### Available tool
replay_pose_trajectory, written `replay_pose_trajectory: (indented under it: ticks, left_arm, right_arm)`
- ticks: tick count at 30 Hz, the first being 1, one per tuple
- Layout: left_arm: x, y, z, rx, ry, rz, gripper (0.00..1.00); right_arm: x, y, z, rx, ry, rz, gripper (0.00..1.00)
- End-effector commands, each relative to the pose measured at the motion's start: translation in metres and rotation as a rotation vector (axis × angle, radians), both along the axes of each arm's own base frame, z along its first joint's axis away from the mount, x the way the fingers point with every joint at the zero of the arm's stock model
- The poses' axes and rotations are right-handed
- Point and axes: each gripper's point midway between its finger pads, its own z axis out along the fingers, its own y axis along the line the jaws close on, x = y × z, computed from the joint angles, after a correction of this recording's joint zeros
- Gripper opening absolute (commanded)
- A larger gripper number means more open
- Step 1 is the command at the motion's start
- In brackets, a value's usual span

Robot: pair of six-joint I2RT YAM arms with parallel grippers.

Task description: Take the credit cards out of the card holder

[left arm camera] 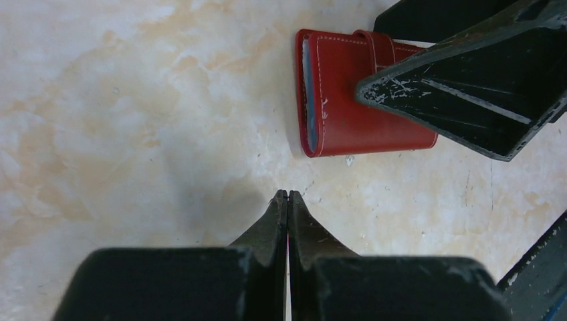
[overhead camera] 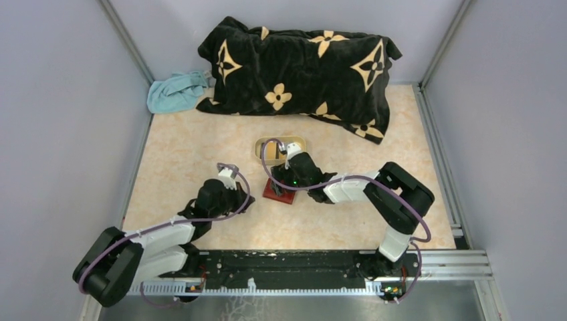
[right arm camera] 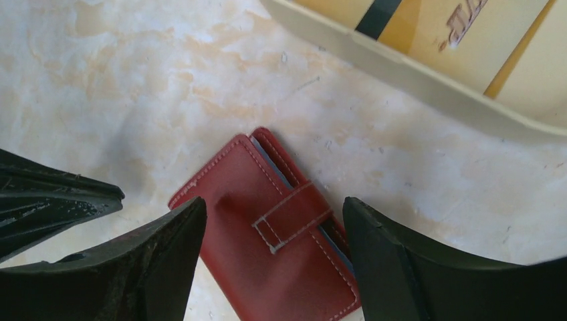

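The dark red card holder [right arm camera: 267,261] lies closed on the marble table, its tab [right arm camera: 291,217] strapped across the front, and it also shows in the overhead view [overhead camera: 275,193]. My right gripper [right arm camera: 274,214] hangs open just above the card holder [left arm camera: 348,107], one finger on each side and not touching it. My left gripper [left arm camera: 288,194] is shut on nothing, its tips just above the table a short way to the holder's left. No credit cards show inside the holder. A yellow card with a dark stripe [right arm camera: 428,27] lies in the beige tray [right arm camera: 414,80].
The beige oval tray [overhead camera: 257,148] stands just beyond the holder. A black pillow with tan flowers [overhead camera: 301,73] and a teal cloth [overhead camera: 175,92] lie at the back. Grey walls close in the left, right and far sides.
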Motion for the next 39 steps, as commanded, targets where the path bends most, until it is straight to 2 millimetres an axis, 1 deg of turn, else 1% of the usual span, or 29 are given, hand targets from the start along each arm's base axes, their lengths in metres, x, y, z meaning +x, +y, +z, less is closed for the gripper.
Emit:
replay_pose_trajectory:
  ticks: [1,4,6,7,8,10,11,14,15,18,19,20,21,22,24,25,26,28,30,33,35,37,38,39]
  left_arm:
    - [-0.006,-0.014,0.000,-0.079,0.016,-0.033,0.00]
    - [-0.009,-0.017,-0.009,-0.085,0.043,-0.031,0.00]
    - [-0.010,-0.019,-0.017,-0.084,0.072,-0.025,0.00]
    - [-0.011,-0.021,-0.020,-0.086,0.084,-0.028,0.00]
    - [-0.012,-0.023,-0.022,-0.090,0.092,-0.031,0.00]
    - [-0.015,-0.028,-0.025,-0.100,0.106,-0.045,0.00]
    - [-0.016,-0.031,-0.026,-0.104,0.111,-0.051,0.00]
    - [-0.018,-0.036,-0.028,-0.101,0.120,-0.065,0.00]
    - [-0.018,-0.038,-0.029,-0.099,0.121,-0.069,0.00]
    - [-0.018,-0.040,-0.028,-0.089,0.117,-0.079,0.00]
    - [-0.018,-0.038,-0.028,-0.079,0.116,-0.072,0.00]
    - [-0.017,-0.035,-0.027,-0.070,0.110,-0.060,0.00]
    - [-0.016,-0.031,-0.025,-0.062,0.097,-0.045,0.03]
    - [-0.015,-0.026,-0.020,-0.054,0.074,-0.027,0.13]
    - [-0.010,-0.017,-0.008,-0.030,0.014,0.000,0.45]
    - [-0.007,-0.011,0.002,-0.018,-0.024,0.017,0.55]
    - [-0.005,-0.005,0.006,0.008,-0.045,0.037,0.61]
    - [-0.001,0.006,0.017,0.030,-0.077,0.083,0.70]
    - [-0.002,0.006,0.029,0.008,-0.119,0.073,0.73]
    - [-0.005,0.005,0.043,-0.034,-0.111,0.080,0.75]
    - [-0.005,0.004,0.052,-0.058,-0.112,0.086,0.75]
    - [-0.006,0.005,0.055,-0.063,-0.110,0.094,0.75]
    - [-0.006,0.007,0.057,-0.062,-0.112,0.099,0.75]
    - [-0.007,0.009,0.058,-0.057,-0.113,0.106,0.75]
  right_arm:
    - [-0.014,0.005,-0.005,0.022,-0.003,0.065,0.75]
    - [-0.027,0.003,-0.009,0.005,0.002,0.091,0.72]
    - [-0.036,0.002,-0.011,0.002,0.013,0.111,0.66]
    - [-0.040,0.002,-0.012,0.001,0.015,0.119,0.61]
    - [-0.044,0.002,-0.013,-0.001,0.017,0.124,0.54]
    - [-0.051,0.002,-0.014,0.003,0.025,0.128,0.34]
    - [-0.053,0.002,-0.015,0.007,0.030,0.127,0.26]
    - [-0.056,0.000,-0.019,0.012,0.043,0.110,0.02]
    - [-0.055,0.001,-0.010,0.033,0.030,0.104,0.00]
    - [-0.051,-0.001,0.003,0.055,0.006,0.076,0.00]
    - [-0.049,-0.003,0.009,0.055,-0.007,0.062,0.00]
    - [-0.045,-0.007,0.016,0.047,-0.027,0.040,0.00]
    - [-0.039,-0.014,0.030,0.041,-0.065,0.002,0.00]
    - [-0.036,-0.019,0.035,0.018,-0.082,-0.014,0.00]
    - [-0.025,-0.038,0.055,-0.045,-0.149,-0.080,0.00]
    - [-0.021,-0.048,0.066,-0.089,-0.179,-0.105,0.00]
    - [-0.016,-0.057,0.074,-0.129,-0.205,-0.129,0.00]
    - [-0.008,-0.074,0.088,-0.217,-0.254,-0.186,0.00]
    - [-0.002,-0.090,0.097,-0.312,-0.306,-0.243,0.00]
    - [0.006,-0.108,0.098,-0.498,-0.388,-0.333,0.00]
    - [0.008,-0.115,0.091,-0.645,-0.430,-0.393,0.00]
    - [0.011,-0.123,0.078,-0.792,-0.457,-0.467,0.00]
    - [0.011,-0.123,0.068,-0.857,-0.462,-0.488,0.00]
    - [0.009,-0.126,0.053,-0.947,-0.465,-0.494,0.00]
